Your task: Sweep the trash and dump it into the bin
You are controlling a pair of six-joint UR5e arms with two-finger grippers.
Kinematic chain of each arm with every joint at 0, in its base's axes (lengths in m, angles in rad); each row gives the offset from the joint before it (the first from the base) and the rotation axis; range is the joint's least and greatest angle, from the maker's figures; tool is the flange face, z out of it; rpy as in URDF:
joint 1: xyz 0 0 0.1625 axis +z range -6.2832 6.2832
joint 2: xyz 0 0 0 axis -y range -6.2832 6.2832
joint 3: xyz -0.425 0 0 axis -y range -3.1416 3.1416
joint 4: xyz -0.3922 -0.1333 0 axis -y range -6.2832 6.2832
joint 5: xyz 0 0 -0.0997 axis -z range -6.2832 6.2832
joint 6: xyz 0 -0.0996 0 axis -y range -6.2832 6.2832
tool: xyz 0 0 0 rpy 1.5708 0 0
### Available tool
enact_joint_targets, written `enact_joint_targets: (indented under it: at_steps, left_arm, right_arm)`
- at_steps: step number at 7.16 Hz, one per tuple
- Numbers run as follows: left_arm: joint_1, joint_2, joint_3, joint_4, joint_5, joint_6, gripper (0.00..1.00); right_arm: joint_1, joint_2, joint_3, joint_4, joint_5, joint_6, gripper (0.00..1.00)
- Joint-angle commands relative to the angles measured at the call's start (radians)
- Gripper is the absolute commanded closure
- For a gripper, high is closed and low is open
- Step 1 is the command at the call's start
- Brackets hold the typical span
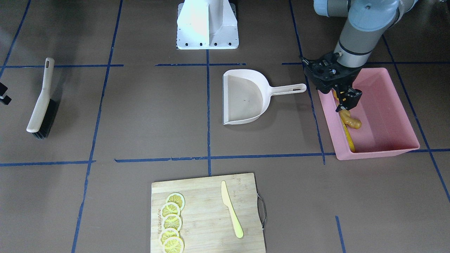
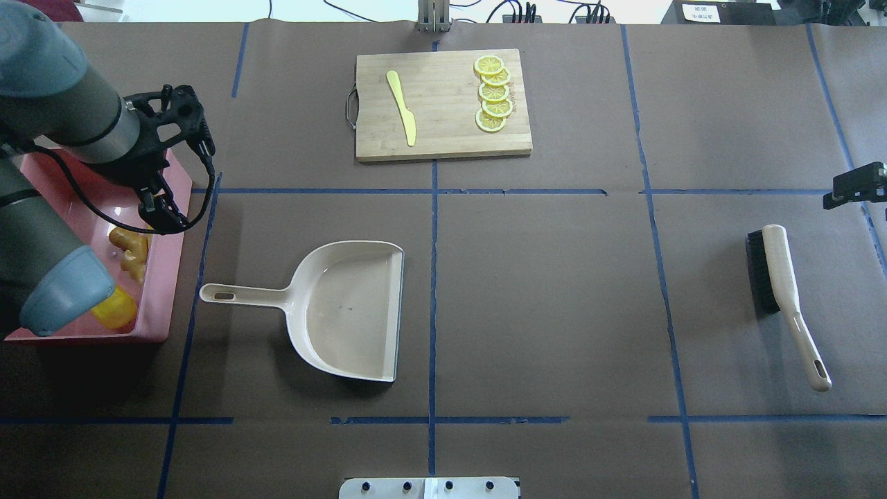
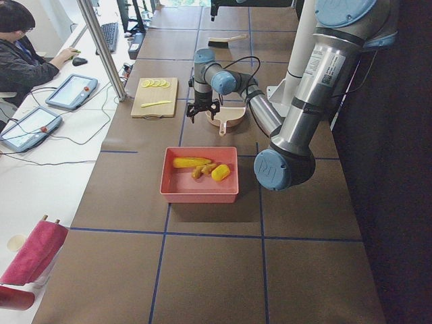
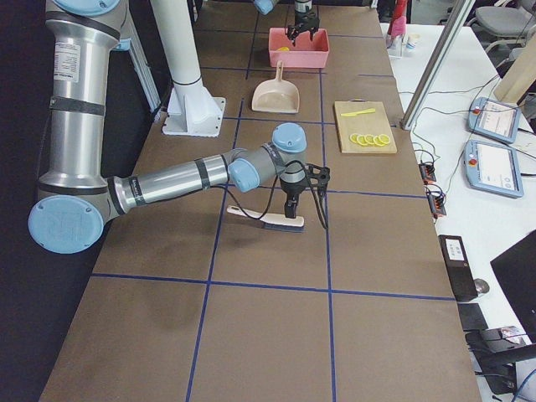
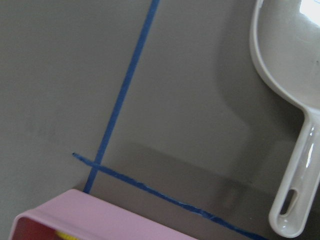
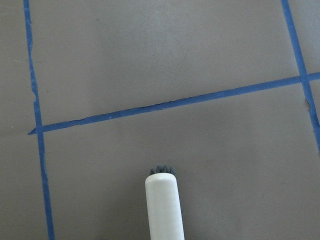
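Exterior left view shows all the trash, that is the corn cob (image 3: 191, 162), ginger root (image 3: 202, 170) and potato-like piece (image 3: 220, 173), lying inside the pink bin (image 3: 199, 194). The left gripper (image 3: 202, 113) hangs above the bin's dustpan-side wall, fingers spread, holding nothing. The dustpan (image 2: 346, 308) lies just beside the bin. The right gripper (image 4: 293, 209) is well apart from the bin, over the brush (image 4: 264, 220) — its fingers are wide open.

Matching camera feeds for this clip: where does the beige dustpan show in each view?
Exterior front-facing: dustpan at centre, handle pointing right.
Overhead exterior: left of centre, handle pointing left.
Exterior left: far, upper middle.
Exterior right: upper middle.
Left wrist: right edge, mostly the handle.
Right wrist: not in view.
Shared landmark: the pink bin, just past the handle's end.
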Motion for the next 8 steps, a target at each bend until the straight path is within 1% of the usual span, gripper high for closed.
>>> enact_joint_targets:
  at_steps: [1,2,3,4,5,6,8]
  left_arm:
    - [-0.181,0.013,0.051,0.015,-0.085,-0.028,0.00]
    - [-0.273,0.045,0.094,0.107,-0.111,-0.043,0.00]
    - [-0.384,0.141,0.102,0.151,-0.115,0.063,0.00]
    - [-0.490,0.172,0.157,0.156,-0.127,0.120,0.00]
    - [-0.542,0.182,0.183,0.159,-0.201,0.118,0.00]
    - [-0.558,0.188,0.234,0.125,-0.240,0.116,0.00]
    - [-0.569,0.217,0.284,0.087,-0.242,0.105,0.00]
  right_arm:
    - [0.006,0.007,-0.001,0.000,-0.001,0.000,0.00]
    - [0.015,0.007,-0.003,0.000,-0.001,-0.009,0.00]
    - [0.026,0.009,-0.001,0.001,0.001,-0.011,0.00]
    - [0.027,0.015,-0.001,0.000,0.001,-0.009,0.00]
    - [0.031,0.018,-0.003,0.000,0.001,-0.011,0.00]
    - [0.041,0.037,-0.006,0.001,0.001,-0.012,0.00]
    - [0.044,0.045,-0.006,0.001,-0.001,-0.014,0.00]
